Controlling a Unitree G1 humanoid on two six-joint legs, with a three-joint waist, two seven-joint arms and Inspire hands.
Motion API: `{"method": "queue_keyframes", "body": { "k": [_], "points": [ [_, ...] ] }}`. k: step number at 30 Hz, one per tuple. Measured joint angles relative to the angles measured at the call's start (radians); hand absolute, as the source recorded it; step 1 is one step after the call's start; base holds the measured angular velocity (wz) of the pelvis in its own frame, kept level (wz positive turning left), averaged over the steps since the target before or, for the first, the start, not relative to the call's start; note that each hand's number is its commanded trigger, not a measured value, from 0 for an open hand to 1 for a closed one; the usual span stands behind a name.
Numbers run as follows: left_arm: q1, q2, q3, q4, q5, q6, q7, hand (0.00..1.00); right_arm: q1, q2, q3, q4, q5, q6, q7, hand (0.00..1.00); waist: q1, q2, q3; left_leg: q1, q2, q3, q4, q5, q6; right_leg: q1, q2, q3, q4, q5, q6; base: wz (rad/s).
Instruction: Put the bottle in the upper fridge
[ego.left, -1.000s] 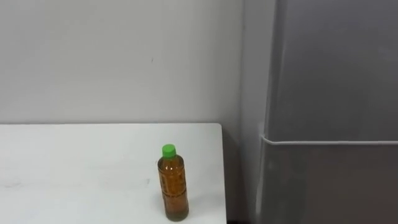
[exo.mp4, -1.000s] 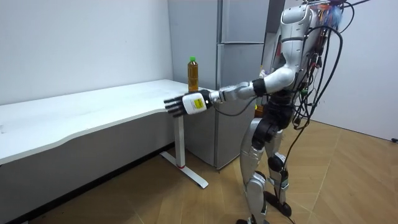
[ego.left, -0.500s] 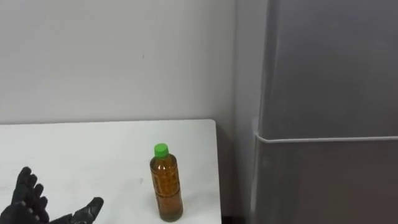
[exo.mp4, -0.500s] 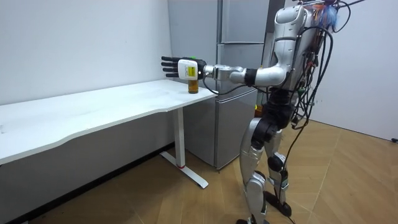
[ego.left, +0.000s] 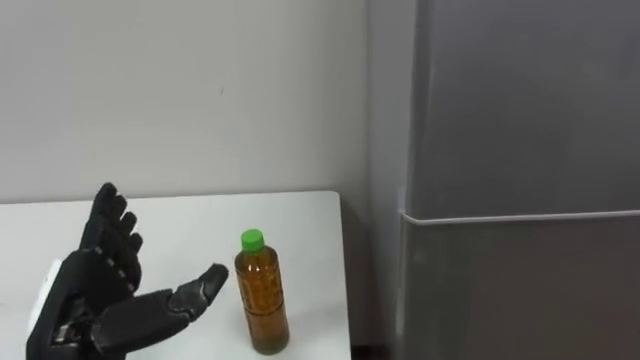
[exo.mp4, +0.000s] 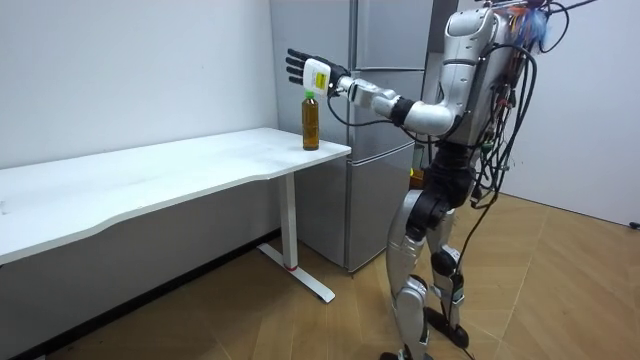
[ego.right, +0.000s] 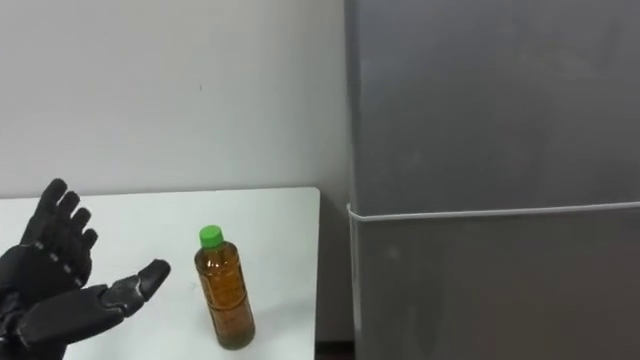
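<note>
A clear bottle (ego.left: 262, 295) of amber drink with a green cap stands upright near the right front corner of the white table (ego.left: 200, 215); it also shows as the bottle (ego.right: 224, 290) and, in the room view, the bottle (exo.mp4: 311, 122). My left hand (ego.left: 100, 290) is raised just left of it, open, fingers spread, thumb pointing toward the bottle without touching. In the room view this left hand (exo.mp4: 305, 70) hangs a little above the cap. The grey fridge's upper door (ego.left: 520, 100) is shut, to the right of the table. My right hand (exo.mp4: 414, 175) stays low by my hip.
A narrow gap separates the table's right edge from the fridge's lower door (ego.left: 520, 290). A plain wall (ego.left: 180, 90) rises behind the table. I stand on the wooden floor (exo.mp4: 560, 290) facing the table corner and the fridge.
My left arm has swung up from below table height, and the open hand now sits higher and closer to the bottle. The bottle has not moved; the eye views drifted slightly.
</note>
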Motion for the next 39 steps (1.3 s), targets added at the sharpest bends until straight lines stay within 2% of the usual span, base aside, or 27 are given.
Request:
{"method": "queue_keyframes", "body": {
  "k": [6, 12, 14, 16, 19, 23, 26, 34, 37, 39],
  "points": [
    [-0.051, -0.002, -0.062, -0.025, 0.039, 0.02, -0.016, 0.0, -0.036, 0.003, 0.027, 0.032, 0.0, 0.006, -0.001, 0.0, -0.016, -0.01, 0.0065, 0.001, 0.0, 0.001, -0.001, 0.001, 0.001, -0.001, 0.0, 0.003, 0.002, 0.0, 0.0, 0.0],
    [-0.1, -0.003, -0.12, -0.034, 0.039, 0.044, -0.051, 0.0, -0.052, 0.003, 0.04, 0.033, -0.005, 0.018, 0.002, 0.0, -0.031, -0.013, 0.0083, -0.002, 0.0, 0.003, -0.005, 0.001, 0.0, -0.008, 0.0, 0.007, 0.002, 0.0, 0.0, -0.02],
    [-0.115, -0.002, -0.128, -0.076, 0.039, 0.048, -0.056, 0.0, -0.062, 0.001, 0.041, 0.032, -0.013, 0.025, 0.01, 0.0, -0.034, -0.012, 0.0055, -0.011, 0.0, 0.004, -0.004, 0.001, 0.0, -0.02, 0.0, 0.009, 0.003, 0.0, 0.0, 0.0],
    [-0.129, -0.002, -0.144, -0.107, 0.039, 0.048, -0.058, 0.0, -0.066, 0.002, 0.049, 0.033, -0.015, 0.025, 0.01, 0.0, -0.042, -0.015, 0.0073, -0.013, 0.0, 0.004, -0.002, 0.001, 0.0, -0.021, 0.0, 0.009, 0.003, 0.0, 0.0, 0.0],
    [-0.154, -0.001, -0.166, -0.117, 0.039, 0.049, -0.06, 0.0, -0.072, 0.002, 0.067, 0.032, -0.016, 0.024, 0.01, 0.0, -0.048, -0.009, 0.0039, -0.012, 0.0, 0.004, -0.002, 0.001, 0.0, -0.02, 0.0, 0.02, 0.001, 0.0, 0.0, 0.0],
    [-0.18, -0.001, -0.198, -0.117, 0.039, 0.049, -0.066, 0.0, -0.073, 0.0, 0.078, 0.03, -0.015, 0.024, 0.008, 0.0, -0.054, 0.01, -0.0017, -0.014, -0.001, 0.004, -0.004, 0.001, 0.0, -0.02, 0.0, 0.022, -0.001, 0.0, 0.0, 0.0],
    [-0.185, -0.001, -0.229, -0.117, 0.04, 0.061, -0.087, 0.0, -0.08, -0.002, 0.08, 0.029, -0.015, 0.025, 0.008, 0.0, -0.072, 0.012, -0.0016, -0.014, -0.001, 0.003, -0.004, 0.001, 0.0, -0.02, 0.001, 0.023, -0.001, 0.0, 0.0, 0.0],
    [-0.243, -0.005, -0.295, -0.137, 0.038, 0.105, -0.153, 0.0, -0.089, -0.002, 0.11, 0.019, -0.016, 0.034, 0.009, 0.0, -0.092, 0.013, -0.0018, -0.014, -0.001, 0.005, -0.002, 0.001, 0.0, -0.021, 0.001, 0.023, -0.001, 0.0, 0.0, -0.01],
    [-0.264, -0.019, -0.298, -0.147, 0.039, 0.109, -0.173, 0.0, -0.095, -0.005, 0.118, 0.019, -0.017, 0.04, 0.008, 0.0, -0.101, 0.017, -0.0027, -0.013, -0.001, 0.005, -0.001, 0.001, 0.0, -0.02, 0.001, 0.022, -0.001, 0.0, 0.0, 0.0],
    [-0.284, -0.032, -0.303, -0.147, 0.038, 0.11, -0.175, 0.0, -0.097, -0.009, 0.118, 0.019, -0.017, 0.045, 0.007, 0.0, -0.104, 0.021, -0.0001, -0.013, -0.001, 0.005, -0.001, 0.001, 0.0, -0.02, 0.001, 0.023, -0.001, 0.0, 0.0, 0.0]
  ]
}}
